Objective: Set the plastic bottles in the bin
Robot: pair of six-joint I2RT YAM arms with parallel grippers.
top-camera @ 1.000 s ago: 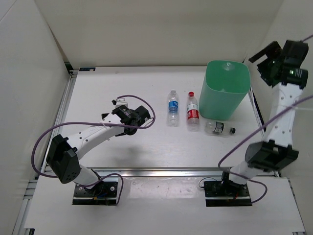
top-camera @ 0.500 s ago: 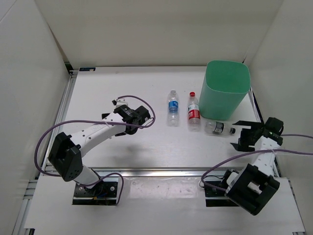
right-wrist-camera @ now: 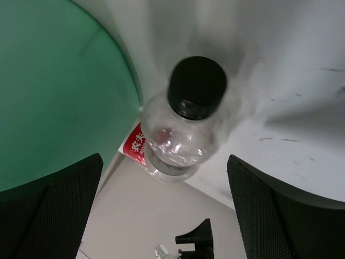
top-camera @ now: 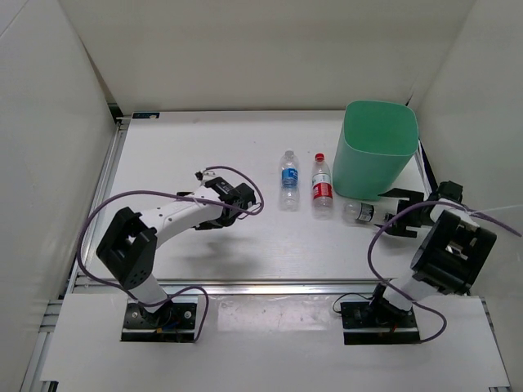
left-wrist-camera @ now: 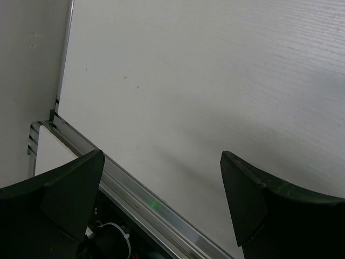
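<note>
The right arm has swung down from beside the bin (top-camera: 369, 173), so its end effector (top-camera: 391, 214), spread wide and empty, now lines up on the dark-capped bottle (top-camera: 364, 214) lying on the desk (top-camera: 261, 249) by the bin, likely the first pick, while the left end effector (left-wrist-camera: 161, 155) hangs released.

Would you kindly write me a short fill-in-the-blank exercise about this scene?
1. The bin is ____ in colour.
2. The dark-labelled bottle has a ____ cap.
3. The left gripper and the right gripper both stand ____.

Missing words: green; black; open.
</note>
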